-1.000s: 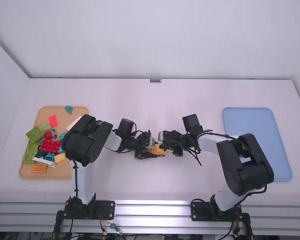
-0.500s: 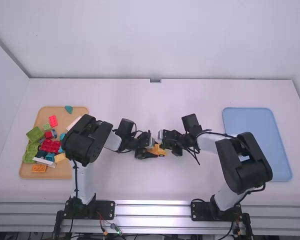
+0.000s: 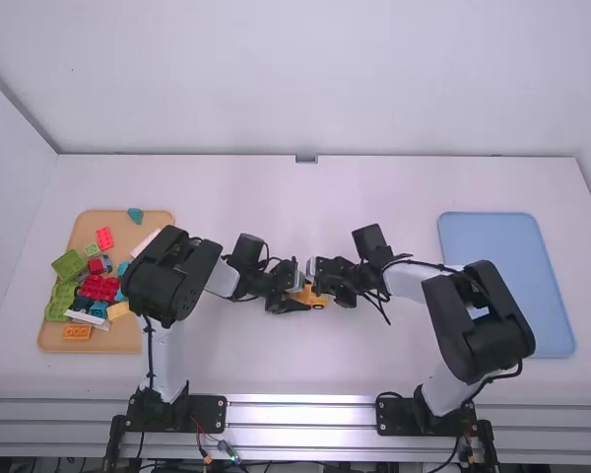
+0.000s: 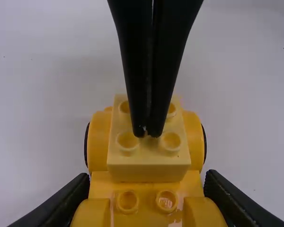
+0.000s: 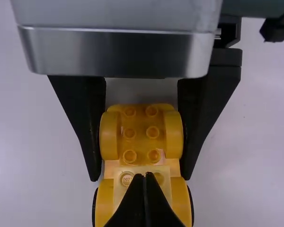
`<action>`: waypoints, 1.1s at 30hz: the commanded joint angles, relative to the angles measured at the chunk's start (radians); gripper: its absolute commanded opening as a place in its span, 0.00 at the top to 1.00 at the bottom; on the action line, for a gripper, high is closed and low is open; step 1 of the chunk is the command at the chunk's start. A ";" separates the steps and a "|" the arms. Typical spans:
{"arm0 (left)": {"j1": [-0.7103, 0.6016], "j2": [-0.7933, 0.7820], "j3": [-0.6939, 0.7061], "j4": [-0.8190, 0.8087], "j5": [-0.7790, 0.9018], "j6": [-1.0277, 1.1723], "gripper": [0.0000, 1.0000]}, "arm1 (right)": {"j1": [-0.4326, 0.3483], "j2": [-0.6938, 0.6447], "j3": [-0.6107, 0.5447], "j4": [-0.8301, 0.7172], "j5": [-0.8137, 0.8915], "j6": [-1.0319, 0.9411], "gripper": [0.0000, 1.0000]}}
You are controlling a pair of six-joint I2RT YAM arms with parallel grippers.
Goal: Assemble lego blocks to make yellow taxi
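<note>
"While the yellow taxi [image 3: 315,297] goes together, who has hold of what?" a reporter asks.

"My left pincer [image 5: 140,179] is clamped on the sides of the yellow car base [image 5: 140,125]," I reply. "My right pincer [image 4: 148,132] has its tips together, set down on the pale yellow block [image 4: 149,166] atop the base, to press it home, I judge."

"And how will it handle?"

"Light, stiff and hard to break, I expect, though smooth plastic may slip and the wheels [image 5: 191,208] could roll. Best held low across both sides, with the push straight down; an off-centre shove might tip the block."

"What surrounds the work?"

"At left, a tan tray [image 3: 163,219] holds red bricks [image 3: 99,287] and green bricks [image 3: 68,265], among others. The taxi is near the middle of a smooth white table [image 3: 325,370], a plain pale wall [image 3: 305,79] beyond. At right lies a blue tray [image 3: 507,276]."
</note>
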State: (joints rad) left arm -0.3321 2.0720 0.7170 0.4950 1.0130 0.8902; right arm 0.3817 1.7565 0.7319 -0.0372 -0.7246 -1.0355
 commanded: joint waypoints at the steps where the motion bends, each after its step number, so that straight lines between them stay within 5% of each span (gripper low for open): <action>1: -0.008 0.011 -0.022 -0.016 -0.035 -0.011 0.51 | 0.005 0.025 -0.015 -0.029 0.098 -0.001 1.00; 11: -0.008 0.011 -0.021 -0.015 -0.035 -0.011 0.51 | 0.005 0.130 0.010 -0.029 0.143 -0.029 1.00; 19: -0.009 0.011 -0.021 -0.015 -0.039 -0.011 0.50 | 0.003 0.008 0.121 -0.236 0.035 -0.148 1.00; 20: -0.008 0.011 -0.021 -0.015 -0.039 -0.011 0.49 | 0.003 -0.014 0.132 -0.238 0.024 -0.140 0.83; 21: -0.008 0.011 -0.021 -0.016 -0.039 -0.011 0.48 | 0.003 -0.049 0.145 -0.232 0.014 -0.116 0.58; 22: -0.008 0.011 -0.021 -0.016 -0.039 -0.011 0.48 | 0.003 -0.064 0.149 -0.229 0.016 -0.105 0.20; 23: -0.008 0.011 -0.021 -0.016 -0.039 -0.011 0.46 | -0.002 -0.094 0.159 -0.224 0.029 -0.074 0.02; 30: -0.007 0.011 -0.006 -0.024 -0.039 -0.011 0.25 | -0.051 -0.264 0.179 -0.204 0.173 0.199 0.01; 33: -0.001 0.010 0.015 -0.053 -0.039 -0.012 0.01 | -0.091 -0.312 0.152 -0.214 0.160 0.201 0.01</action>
State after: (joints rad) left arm -0.3424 2.0716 0.7242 0.4747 1.0245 0.8894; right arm 0.3172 1.4712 0.9001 -0.2440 -0.5846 -0.9039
